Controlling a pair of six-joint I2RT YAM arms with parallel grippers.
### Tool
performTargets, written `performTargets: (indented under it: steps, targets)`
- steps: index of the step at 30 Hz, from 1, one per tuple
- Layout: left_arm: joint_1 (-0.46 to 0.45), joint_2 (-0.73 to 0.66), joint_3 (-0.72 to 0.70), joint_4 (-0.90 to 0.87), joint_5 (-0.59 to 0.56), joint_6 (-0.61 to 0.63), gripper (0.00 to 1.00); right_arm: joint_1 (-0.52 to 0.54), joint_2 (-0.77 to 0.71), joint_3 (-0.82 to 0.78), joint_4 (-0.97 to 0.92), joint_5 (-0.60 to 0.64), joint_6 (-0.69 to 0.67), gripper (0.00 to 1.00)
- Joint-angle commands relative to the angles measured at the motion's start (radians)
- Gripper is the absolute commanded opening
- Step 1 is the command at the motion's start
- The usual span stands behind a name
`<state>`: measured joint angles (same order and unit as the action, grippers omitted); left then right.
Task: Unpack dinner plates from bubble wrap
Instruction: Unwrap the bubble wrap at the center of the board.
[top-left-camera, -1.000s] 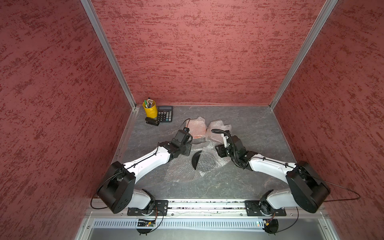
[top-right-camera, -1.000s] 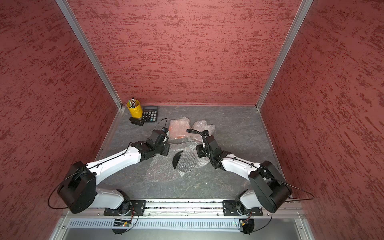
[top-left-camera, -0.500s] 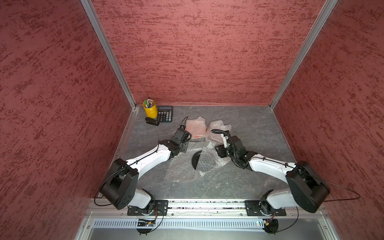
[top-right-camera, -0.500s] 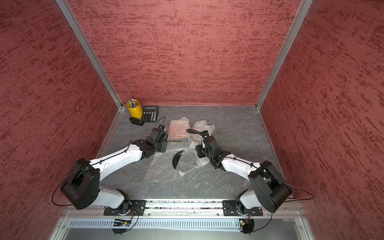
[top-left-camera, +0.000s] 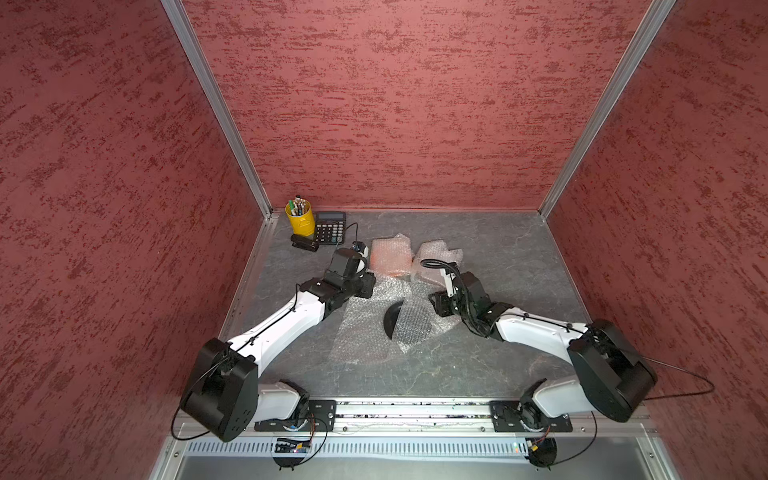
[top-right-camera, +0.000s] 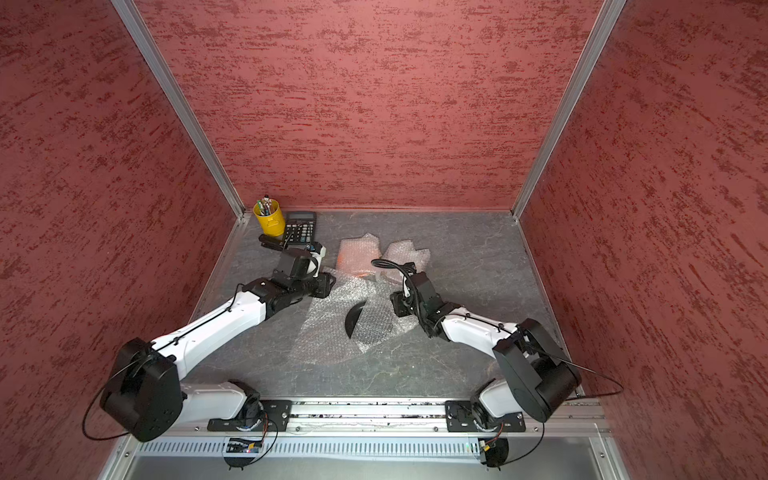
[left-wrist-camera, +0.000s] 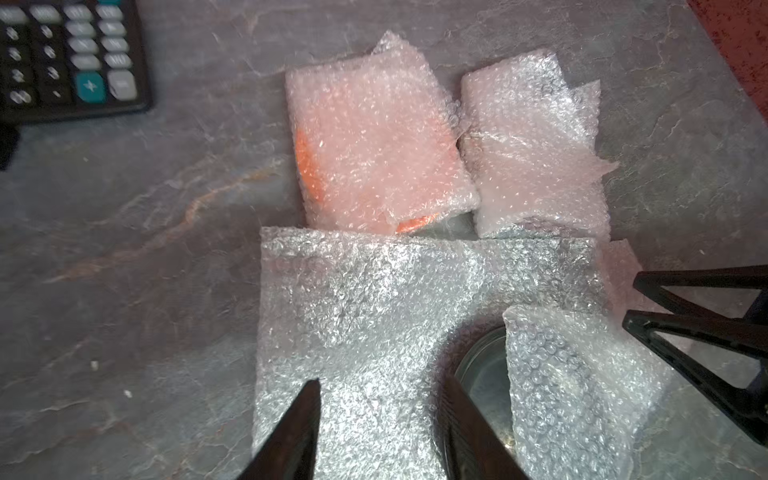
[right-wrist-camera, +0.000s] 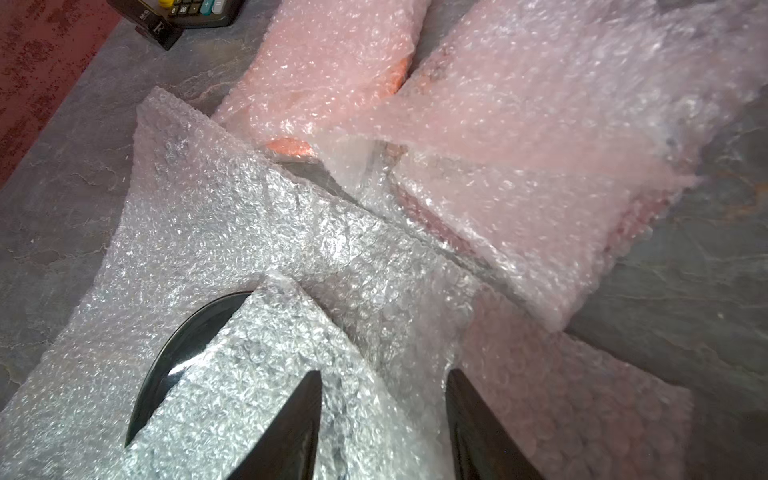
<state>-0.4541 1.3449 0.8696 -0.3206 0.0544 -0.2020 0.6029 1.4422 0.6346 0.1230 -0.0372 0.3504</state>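
Clock read from the top views, 12 at the back wall.

- Grey stone-look table (top-left-camera: 498, 361): all the work sits at its centre.
- Open bubble wrap sheet (top-left-camera: 365, 332), spread flat mid-table. One flap is folded over the 3 o'clock side of the black plate (top-left-camera: 392, 320).
- Only the 9 o'clock crescent of the black plate shows bare in both top views. It lies flat on the sheet.
- Two wrapped parcels touch the sheet's 12 o'clock edge, side by side.
- The orange parcel (top-left-camera: 388, 257) shows an orange plate rim (left-wrist-camera: 307, 166) through its wrap.
- The pale parcel (top-left-camera: 436, 257) lies at 3 o'clock of the orange one. You cannot tell what is inside it.
- Calculator (top-left-camera: 329, 227) and yellow cup (top-left-camera: 300, 219) with pens stand in the 11 o'clock corner, well apart from the wrap.
- Left gripper (left-wrist-camera: 380, 384), at 10 o'clock of the black plate: fingers apart over the sheet, nothing between them.
- Right gripper (right-wrist-camera: 384, 374), at 2 o'clock of the black plate: fingers apart, low over the folded flap. No clamp on the wrap shows.
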Motion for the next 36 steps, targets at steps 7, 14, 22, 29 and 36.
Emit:
performTargets:
  steps: [7,14,22,29,36]
  targets:
    - [0.018,0.179,-0.029,0.077,0.147,-0.096,0.39,-0.002,0.038,0.012,0.043,-0.039,-0.007,0.51]
    - [0.016,0.269,-0.054,0.085,0.09,-0.183,0.39,0.006,0.043,0.027,0.034,-0.081,-0.027,0.51]
    - [0.005,0.267,-0.118,0.062,0.062,-0.232,0.39,0.015,0.054,0.055,0.029,-0.103,-0.046,0.51]
    - [-0.019,0.211,-0.162,0.02,0.026,-0.254,0.39,0.038,0.122,0.131,0.015,-0.129,-0.079,0.51]
    - [-0.023,0.176,-0.173,0.004,0.01,-0.261,0.4,0.071,0.225,0.241,-0.025,-0.123,-0.11,0.52]
